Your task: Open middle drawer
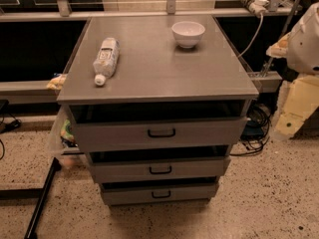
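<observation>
middle drawer [199, 168] sits below desk [159, 73] front edge, between top drawer [209, 131] and bottom drawer [194, 193]. bottle [106, 59] near left edge, bowl [188, 34] near back edge. tool at right edge; state open.

The scene is dim and warm-toned, lit softly from above: the cabinet top [159, 68] carries a faint sheen, and the white bowl [188, 33] is the brightest spot. Deep shadow fills the gap above the middle drawer [194, 169] and the background. Everything looks slightly soft; the gripper [297, 106], at the right edge, is a pale blur.
</observation>
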`<state>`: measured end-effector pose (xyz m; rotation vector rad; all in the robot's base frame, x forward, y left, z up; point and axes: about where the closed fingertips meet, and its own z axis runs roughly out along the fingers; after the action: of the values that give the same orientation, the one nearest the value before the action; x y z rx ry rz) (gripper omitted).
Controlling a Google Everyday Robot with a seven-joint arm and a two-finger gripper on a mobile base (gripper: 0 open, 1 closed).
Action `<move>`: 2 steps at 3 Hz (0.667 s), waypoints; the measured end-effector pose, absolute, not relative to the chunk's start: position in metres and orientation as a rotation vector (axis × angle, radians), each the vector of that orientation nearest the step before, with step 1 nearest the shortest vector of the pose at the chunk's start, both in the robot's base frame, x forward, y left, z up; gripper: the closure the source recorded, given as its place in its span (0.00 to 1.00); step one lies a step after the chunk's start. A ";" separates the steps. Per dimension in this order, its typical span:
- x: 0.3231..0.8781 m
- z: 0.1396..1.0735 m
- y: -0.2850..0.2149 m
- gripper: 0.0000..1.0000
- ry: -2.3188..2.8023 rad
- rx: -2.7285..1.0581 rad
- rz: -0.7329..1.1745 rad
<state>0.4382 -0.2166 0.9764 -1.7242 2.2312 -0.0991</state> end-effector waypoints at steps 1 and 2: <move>0.438 0.976 -0.217 0.00 2.231 -1.724 -0.099; 0.438 0.976 -0.217 0.19 2.231 -1.724 -0.099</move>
<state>0.4382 -0.2166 0.9763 -1.7242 2.2311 -0.0991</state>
